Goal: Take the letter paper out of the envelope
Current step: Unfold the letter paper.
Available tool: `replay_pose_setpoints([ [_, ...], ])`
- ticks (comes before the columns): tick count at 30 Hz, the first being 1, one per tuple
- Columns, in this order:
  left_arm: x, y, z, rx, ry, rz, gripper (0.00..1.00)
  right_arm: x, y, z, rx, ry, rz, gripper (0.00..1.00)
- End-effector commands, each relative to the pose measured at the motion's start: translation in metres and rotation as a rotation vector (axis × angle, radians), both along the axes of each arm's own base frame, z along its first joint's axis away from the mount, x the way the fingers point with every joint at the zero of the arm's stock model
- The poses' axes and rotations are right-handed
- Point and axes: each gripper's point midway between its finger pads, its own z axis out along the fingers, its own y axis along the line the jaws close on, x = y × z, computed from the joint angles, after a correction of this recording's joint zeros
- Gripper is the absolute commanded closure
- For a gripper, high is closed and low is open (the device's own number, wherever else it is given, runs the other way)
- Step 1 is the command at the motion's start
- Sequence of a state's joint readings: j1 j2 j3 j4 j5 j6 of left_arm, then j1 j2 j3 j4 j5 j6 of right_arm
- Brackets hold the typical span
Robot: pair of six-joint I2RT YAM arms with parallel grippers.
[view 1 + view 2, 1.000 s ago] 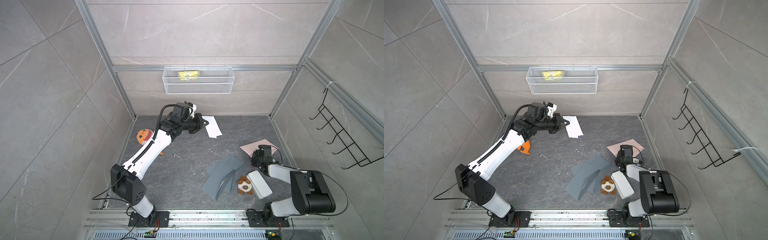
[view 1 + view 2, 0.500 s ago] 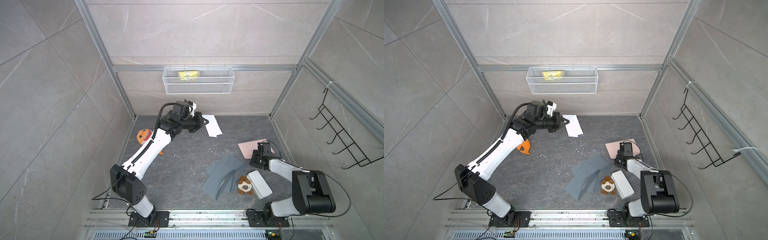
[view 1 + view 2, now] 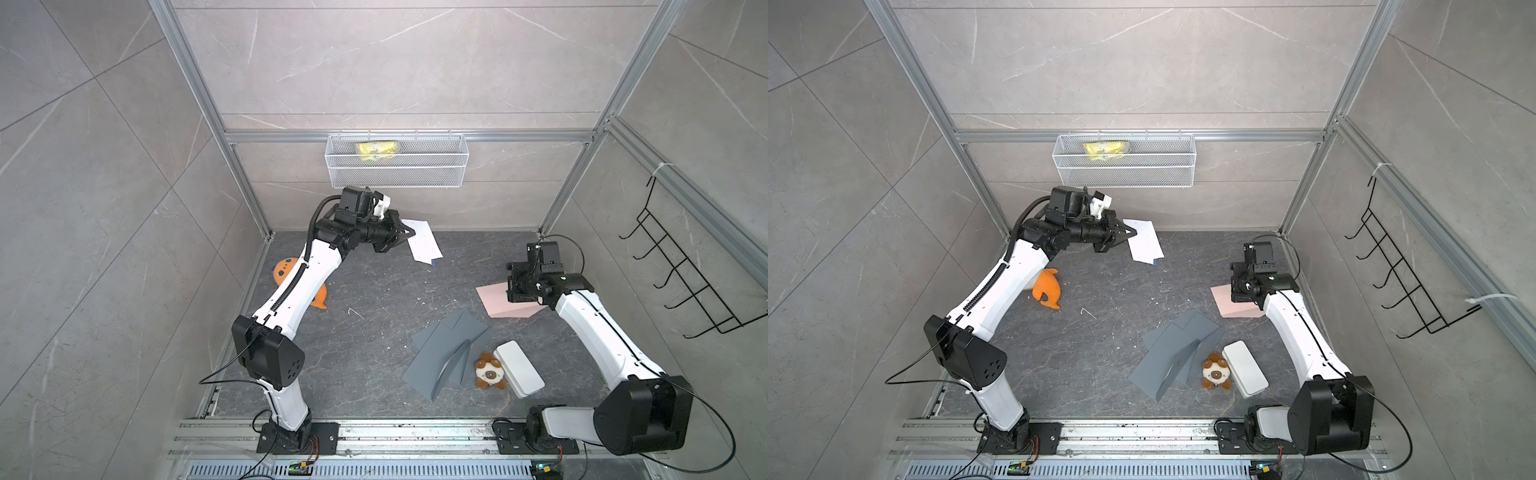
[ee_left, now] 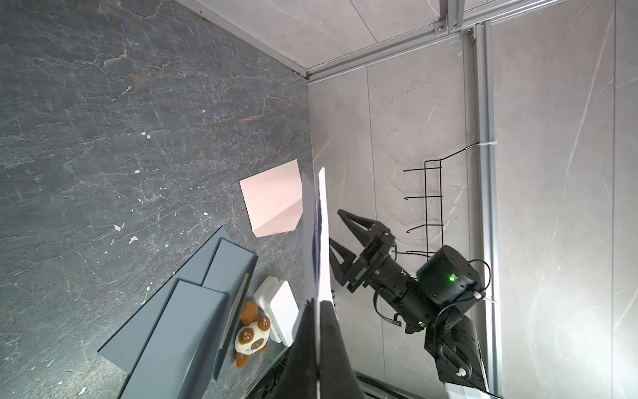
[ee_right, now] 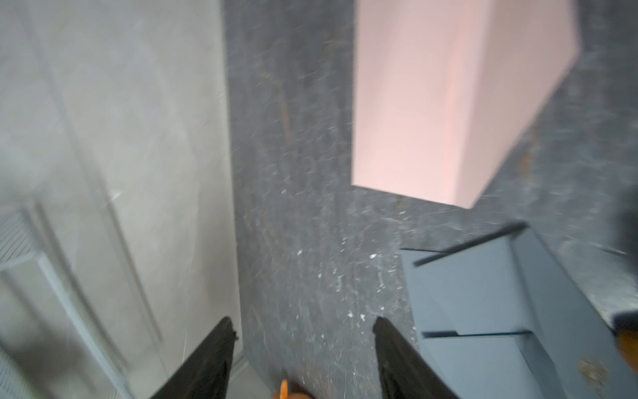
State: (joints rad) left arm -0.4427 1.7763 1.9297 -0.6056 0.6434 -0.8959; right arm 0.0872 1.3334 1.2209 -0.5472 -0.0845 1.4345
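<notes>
Paper [image 3: 424, 247] hung clear of the counter [image 3: 374, 299] near the back wall. The left tool [image 3: 405, 235] pinched one edge of it, jaws pressed together on the sheet. The left wrist view showed the paper [image 4: 322, 241] edge-on, with blue marks on one face. The pink envelope [image 3: 496, 301] lay flat on the counter by the right wall, well apart from the paper. The right tool [image 5: 300, 330] stood near it with jaws spread and nothing between them. In the blurred right wrist view the envelope [image 5: 448, 103] lay ahead of that tool. Grey boards [image 3: 449, 353] lay nearer the front rail, with a bear toy [image 3: 490, 374] touching them and a white case [image 3: 519, 370] just beside the bear. An orange toy [image 3: 282, 270] lay partly under the left arm.
</notes>
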Motion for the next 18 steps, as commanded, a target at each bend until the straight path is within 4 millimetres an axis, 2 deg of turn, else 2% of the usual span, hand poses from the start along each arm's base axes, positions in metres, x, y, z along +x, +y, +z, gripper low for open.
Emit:
replay_pose_setpoints([
  [1,-0.01,-0.004,0.019,-0.072,0.023,-0.074,1.0,0.02,0.062,0.072,0.0,-0.339,0.401,0.32],
  [4,-0.007,-0.006,0.02,-0.092,0.032,-0.082,1.0,0.018,0.114,0.113,0.104,-0.538,0.597,0.3],
  [8,-0.003,-0.009,0.02,-0.113,0.042,-0.081,1.0,0.002,0.163,0.124,0.153,-0.581,0.738,0.31],
  [13,0.0,-0.01,0.018,-0.115,0.048,-0.075,1.0,-0.003,0.181,0.127,0.215,-0.613,0.735,0.38],
  [18,0.0,-0.009,0.017,-0.114,0.048,-0.067,1.0,-0.006,0.194,0.12,0.246,-0.591,0.766,0.43],
])
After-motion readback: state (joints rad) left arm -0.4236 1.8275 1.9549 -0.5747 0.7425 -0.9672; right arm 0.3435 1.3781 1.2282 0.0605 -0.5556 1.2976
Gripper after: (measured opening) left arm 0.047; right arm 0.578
